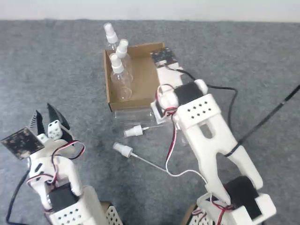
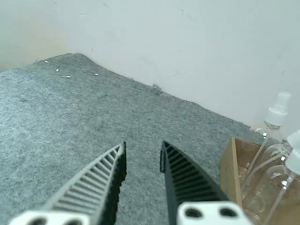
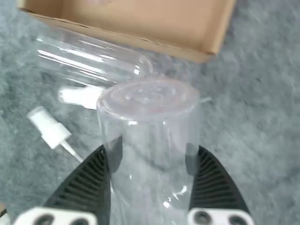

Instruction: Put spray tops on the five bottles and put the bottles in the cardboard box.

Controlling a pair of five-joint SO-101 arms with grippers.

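The counter (image 1: 56,61) is covered with a grey felt-like mat and ends at a plain white wall (image 2: 187,47). The cardboard box (image 1: 140,70) stands open near the far middle of the counter. Three capped bottles (image 1: 117,70) are at its left side. Two of them are inside; for the farthest one I cannot tell whether it is inside or just behind the box.

The right hand (image 3: 150,152) is closed around an uncapped bottle (image 3: 147,112). Its fingers (image 3: 101,168) press on both sides of the clear body, and the round base points away from the wrist. A second uncapped bottle (image 1: 132,114) lies on its side just in front of the box. Two loose spray tops (image 1: 133,131) lie near it on the mat, each with a thin tube. The left hand (image 1: 49,119) is well apart at the near left, half open, with nothing in it.

The bottles look like thin clear plastic, so I judge them light, smooth and somewhat slippery, and a hard squeeze may dent them. The middle of the body seems the best place to hold. The spray tops are small and light, and their tubes will probably bend, so it is better to take them by the white head.

I can read no label or writing on the bottles or on the box.
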